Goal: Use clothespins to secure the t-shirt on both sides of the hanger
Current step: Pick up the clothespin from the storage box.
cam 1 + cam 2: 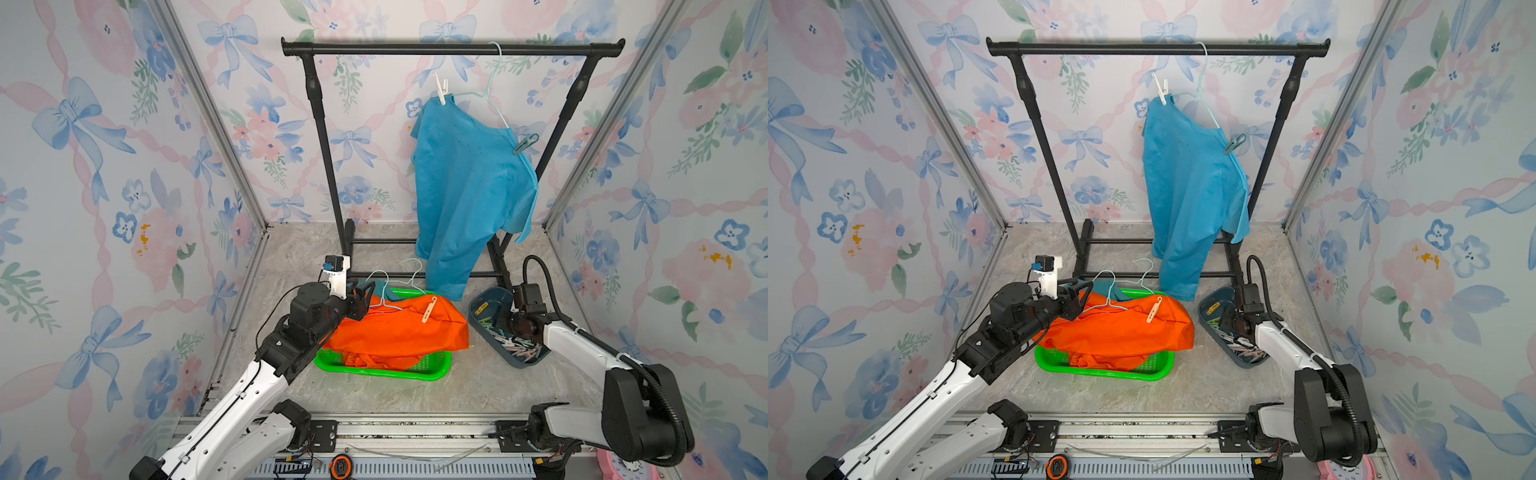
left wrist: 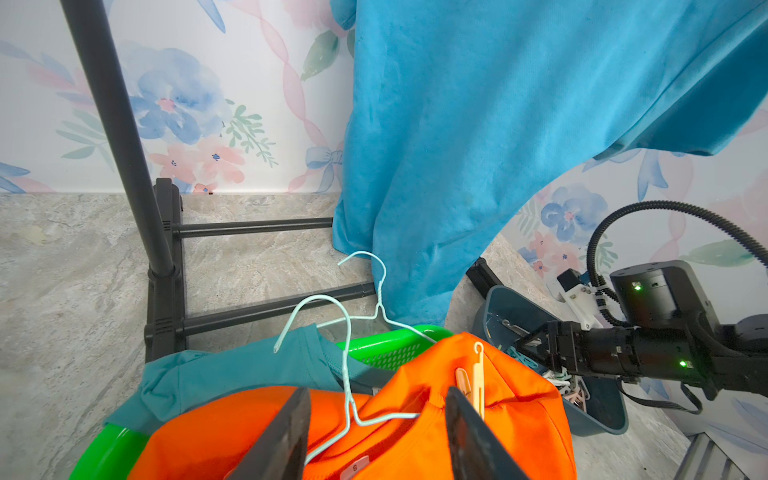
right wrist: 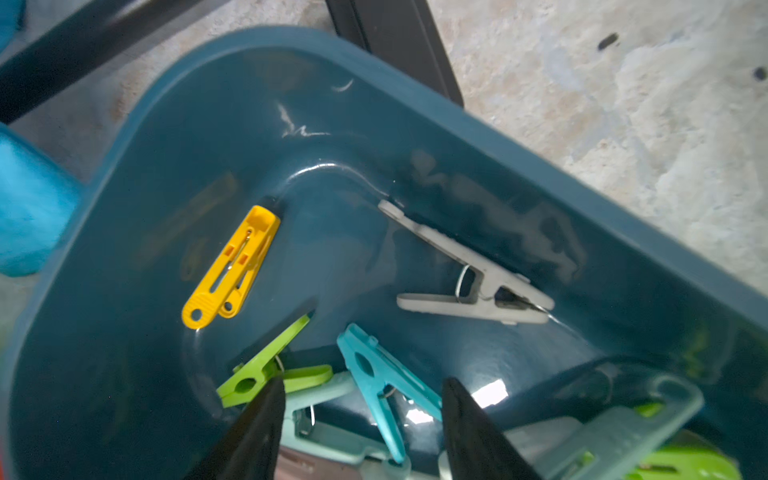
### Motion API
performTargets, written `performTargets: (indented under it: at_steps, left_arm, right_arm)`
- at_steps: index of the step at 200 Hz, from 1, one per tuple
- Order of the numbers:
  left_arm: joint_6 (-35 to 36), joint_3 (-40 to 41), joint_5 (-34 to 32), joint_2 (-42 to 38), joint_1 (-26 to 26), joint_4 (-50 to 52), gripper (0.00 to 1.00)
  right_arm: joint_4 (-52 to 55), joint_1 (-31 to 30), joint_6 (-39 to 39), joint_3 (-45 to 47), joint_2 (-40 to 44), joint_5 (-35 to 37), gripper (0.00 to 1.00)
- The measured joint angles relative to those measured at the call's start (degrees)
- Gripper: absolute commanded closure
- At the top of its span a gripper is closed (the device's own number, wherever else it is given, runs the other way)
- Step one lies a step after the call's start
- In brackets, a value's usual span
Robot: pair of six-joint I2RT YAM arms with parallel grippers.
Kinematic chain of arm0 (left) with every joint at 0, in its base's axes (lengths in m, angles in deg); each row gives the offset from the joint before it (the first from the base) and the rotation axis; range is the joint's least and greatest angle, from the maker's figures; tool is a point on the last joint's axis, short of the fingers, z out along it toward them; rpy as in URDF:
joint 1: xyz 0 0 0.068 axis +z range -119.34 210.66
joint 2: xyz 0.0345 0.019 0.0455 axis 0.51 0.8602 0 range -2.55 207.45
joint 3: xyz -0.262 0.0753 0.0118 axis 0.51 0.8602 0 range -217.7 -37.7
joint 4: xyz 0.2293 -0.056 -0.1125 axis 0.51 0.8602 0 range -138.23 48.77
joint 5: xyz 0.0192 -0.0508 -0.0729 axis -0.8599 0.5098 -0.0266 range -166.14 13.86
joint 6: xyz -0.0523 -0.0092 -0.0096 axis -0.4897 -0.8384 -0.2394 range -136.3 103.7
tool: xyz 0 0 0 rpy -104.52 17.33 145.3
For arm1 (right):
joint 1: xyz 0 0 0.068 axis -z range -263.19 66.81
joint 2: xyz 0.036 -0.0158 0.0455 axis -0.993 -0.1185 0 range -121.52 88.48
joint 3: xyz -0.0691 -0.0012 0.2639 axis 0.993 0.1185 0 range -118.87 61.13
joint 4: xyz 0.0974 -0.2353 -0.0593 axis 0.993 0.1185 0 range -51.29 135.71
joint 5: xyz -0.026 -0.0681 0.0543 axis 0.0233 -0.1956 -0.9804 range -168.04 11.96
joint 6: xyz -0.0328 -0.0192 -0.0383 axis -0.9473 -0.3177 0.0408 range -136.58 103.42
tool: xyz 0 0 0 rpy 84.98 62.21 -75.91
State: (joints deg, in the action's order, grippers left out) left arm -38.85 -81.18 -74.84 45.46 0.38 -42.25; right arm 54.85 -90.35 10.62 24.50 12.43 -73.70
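Observation:
An orange t-shirt (image 1: 399,328) lies in a green basket (image 1: 374,370) on a pale wire hanger (image 2: 347,357). A cream clothespin (image 1: 429,309) is clipped to one side of it. My left gripper (image 2: 378,392) hangs open just above the shirt's collar, the hanger wire beyond its fingertips untouched. My right gripper (image 3: 363,382) is open inside the dark blue bin (image 3: 249,104). A teal clothespin (image 3: 374,374) lies between its fingers, with green (image 3: 266,370), yellow (image 3: 232,270) and grey-white (image 3: 469,286) clothespins nearby. A blue t-shirt (image 1: 469,187) hangs on the rack, pegged at both shoulders.
The black rack (image 1: 453,49) stands at the back, its foot bars just behind the basket and bin. A teal garment (image 2: 232,370) with a second wire hanger lies under the orange shirt. The blue shirt's hem hangs down to the basket's far edge. Patterned walls enclose three sides.

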Motion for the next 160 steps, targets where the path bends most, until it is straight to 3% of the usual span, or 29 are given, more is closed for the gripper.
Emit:
performTargets:
  at_steps: [60,108,160]
  left_arm:
    - [-0.04,0.20,0.02,2.56,0.00,-0.11,0.46]
    - [-0.09,0.22,0.02,3.48,0.00,-0.26,0.46]
    - [-0.07,0.22,0.02,4.13,0.00,-0.22,0.46]
  right_arm:
    - [-3.54,-0.37,1.14,0.04,-5.75,0.15,0.40]
    - [-7.19,-1.07,2.21,-1.64,-8.85,0.44,0.55]
    - [-7.76,-1.16,2.23,-2.08,-9.57,0.50,0.59]
